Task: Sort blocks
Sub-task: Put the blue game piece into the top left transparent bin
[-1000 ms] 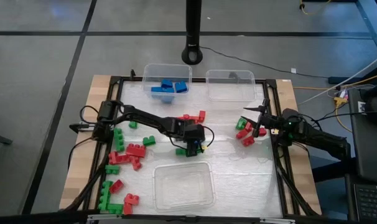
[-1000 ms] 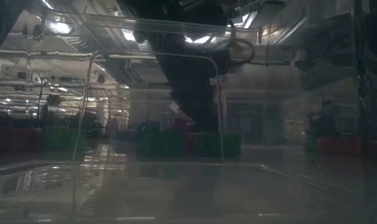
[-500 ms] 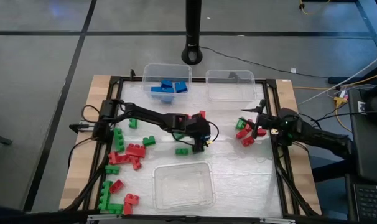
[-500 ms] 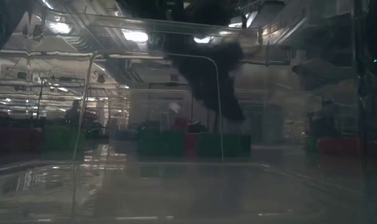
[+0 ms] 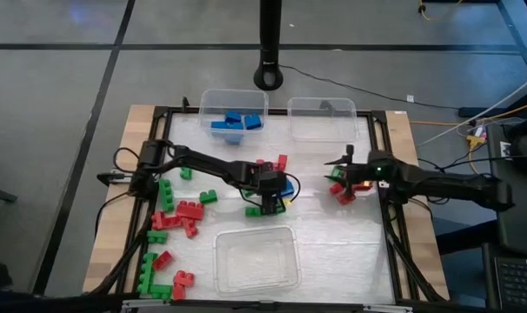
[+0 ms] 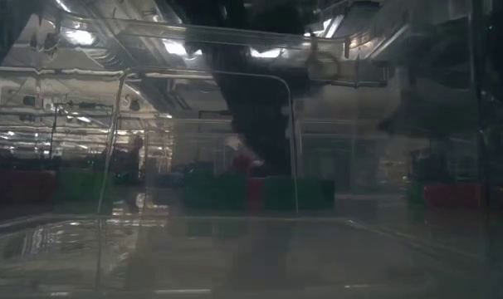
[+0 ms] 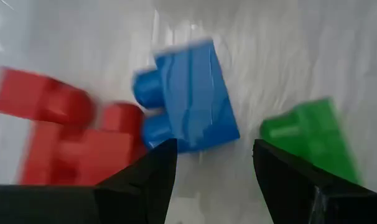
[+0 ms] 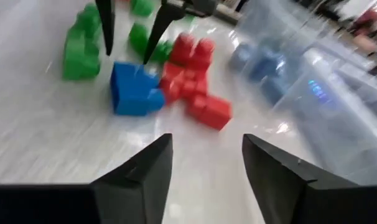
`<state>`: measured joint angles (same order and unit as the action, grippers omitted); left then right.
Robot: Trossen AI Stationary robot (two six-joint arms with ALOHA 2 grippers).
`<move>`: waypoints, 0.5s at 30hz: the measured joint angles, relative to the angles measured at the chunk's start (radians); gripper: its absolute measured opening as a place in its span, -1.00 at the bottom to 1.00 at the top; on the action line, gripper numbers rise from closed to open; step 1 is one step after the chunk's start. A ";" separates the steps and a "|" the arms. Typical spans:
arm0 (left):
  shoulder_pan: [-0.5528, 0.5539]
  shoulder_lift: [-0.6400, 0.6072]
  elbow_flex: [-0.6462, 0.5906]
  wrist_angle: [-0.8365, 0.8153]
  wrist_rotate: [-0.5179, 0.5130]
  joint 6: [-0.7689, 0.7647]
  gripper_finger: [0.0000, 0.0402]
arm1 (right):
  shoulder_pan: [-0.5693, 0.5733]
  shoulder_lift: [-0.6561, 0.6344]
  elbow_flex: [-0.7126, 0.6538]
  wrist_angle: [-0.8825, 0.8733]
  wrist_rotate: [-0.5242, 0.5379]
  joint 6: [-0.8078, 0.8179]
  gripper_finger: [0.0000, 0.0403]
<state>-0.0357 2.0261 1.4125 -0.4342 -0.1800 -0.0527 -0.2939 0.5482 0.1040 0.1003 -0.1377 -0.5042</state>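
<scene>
A blue block (image 7: 188, 99) lies on the white mat near the table's middle, with red blocks (image 7: 70, 130) on one side and a green block (image 7: 313, 137) on the other. My left gripper (image 5: 272, 200) hangs open just above the blue block; the right wrist view shows its two fingertips (image 8: 107, 43) over the block (image 8: 132, 90). I cannot tell whether they touch it. My right gripper (image 5: 337, 163) is open at the table's right, above a small cluster of red and green blocks (image 5: 342, 187).
A clear bin (image 5: 233, 113) at the far edge holds blue blocks, and another clear bin (image 5: 323, 117) stands beside it. A third clear bin (image 5: 255, 259) sits near the front edge. More red and green blocks (image 5: 176, 213) lie scattered on the table's left side.
My right gripper has reached out toward the table's left, over the red and green cluster, sinking and tipping downward as the arm stretched out.
</scene>
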 joint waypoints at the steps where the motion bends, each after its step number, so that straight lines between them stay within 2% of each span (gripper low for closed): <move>1: 0.002 0.009 0.000 0.003 -0.005 0.001 -0.01 | 0.000 0.042 0.000 0.026 -0.013 -0.003 0.05; 9: 0.033 0.037 -0.001 0.022 0.003 0.013 -0.02 | 0.000 0.382 0.000 0.334 -0.109 0.006 0.49; 15: 0.051 0.033 0.001 0.059 0.005 0.032 -0.02 | 0.000 0.588 0.000 0.542 -0.119 0.026 0.57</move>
<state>0.0154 2.0590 1.4132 -0.3748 -0.1745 -0.0208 -0.2939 1.1361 0.1040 0.6424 -0.2562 -0.4782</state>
